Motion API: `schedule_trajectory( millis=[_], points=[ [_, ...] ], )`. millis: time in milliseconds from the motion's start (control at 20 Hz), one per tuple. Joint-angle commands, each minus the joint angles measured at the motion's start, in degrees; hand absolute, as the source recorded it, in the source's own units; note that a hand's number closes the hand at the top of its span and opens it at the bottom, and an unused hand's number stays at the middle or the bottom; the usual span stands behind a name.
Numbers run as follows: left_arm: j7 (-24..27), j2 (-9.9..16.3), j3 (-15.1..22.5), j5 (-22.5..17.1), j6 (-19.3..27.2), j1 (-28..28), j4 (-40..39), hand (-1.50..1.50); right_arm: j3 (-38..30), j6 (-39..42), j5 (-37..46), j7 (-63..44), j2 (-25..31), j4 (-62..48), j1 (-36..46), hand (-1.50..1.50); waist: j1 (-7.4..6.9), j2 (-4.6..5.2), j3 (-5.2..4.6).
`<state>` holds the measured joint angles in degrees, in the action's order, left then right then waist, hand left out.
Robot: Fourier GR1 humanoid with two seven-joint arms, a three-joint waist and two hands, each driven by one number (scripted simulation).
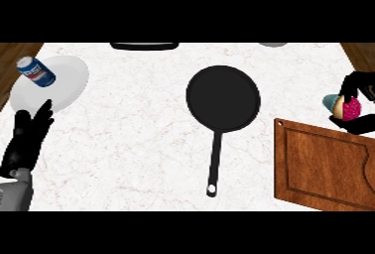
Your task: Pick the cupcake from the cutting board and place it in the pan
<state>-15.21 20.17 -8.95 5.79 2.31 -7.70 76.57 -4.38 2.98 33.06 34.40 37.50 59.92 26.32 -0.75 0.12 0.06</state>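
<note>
And here we are over the white marbled bench [132, 149], looking steeply down. At the far right edge the robot's black right hand [360, 87] has its fingers [357, 124] curled around the cupcake with pink frosting and a pale blue wrapper [344, 106], one dark part of the hand above it and another below, so the cupcake sits pinched between them. It shows just beyond the top edge of the brown wooden cutting board with a routed groove and a small hole in its corner [322, 168]; whether it is touching the board, I can't tell from this angle.

In the middle of the bench lies the round black frying pan [223, 97], its long thin handle pointing toward the lower edge of the view, ending in a pale hanging loop. The pan's bowl holds nothing, and it lies well apart from the cupcake, with bare bench between its rim and the board.

Over on the left, the robot's black left hand [28, 141] rests with fingers straight and pointing up, grasping nothing, the fingertips just at the lower rim of a round white plate [70, 74]. On that plate stands a blue drink can with a white and red label [35, 71], upright. At the top edge a dark, flat object [144, 45] peeks in, mostly cut off.
</note>
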Motion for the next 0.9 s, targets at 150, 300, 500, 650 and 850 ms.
schedule_trajectory(
  millis=[150, 300, 500, 650, 850],
  points=[
    [1.3, -1.6, 0.2, 1.0, 0.5, -1.2, -2.6, 0.0, 3.2, 0.0, 1.4, -7.8, -10.8, -3.5, 9.5, 1.5, -0.18, 0.06, -0.06],
    [0.9, 1.3, -2.4, -1.4, -2.5, 0.1, -0.8, 0.0, 3.3, 0.9, 1.4, -11.4, -13.9, -6.9, 14.2, 1.5, -0.46, 0.06, -0.05],
    [-1.4, -1.8, 0.9, 1.8, 0.6, 0.3, 2.1, 0.0, 2.4, 1.9, 0.9, -13.8, -17.7, -15.0, 22.1, 1.5, -1.15, 0.15, -0.02],
    [1.8, 1.0, -2.6, -0.4, -2.3, -3.8, -5.8, 0.0, 2.3, -2.8, 1.9, -14.6, -22.9, -19.7, 23.0, 1.5, -0.38, 0.32, -0.07],
    [2.1, -1.8, 0.5, 2.2, -0.2, -0.7, -1.6, 0.0, 1.6, -8.5, 4.8, -12.5, -25.8, -33.2, 30.1, 1.5, -1.76, 0.66, -0.01]
  ],
)
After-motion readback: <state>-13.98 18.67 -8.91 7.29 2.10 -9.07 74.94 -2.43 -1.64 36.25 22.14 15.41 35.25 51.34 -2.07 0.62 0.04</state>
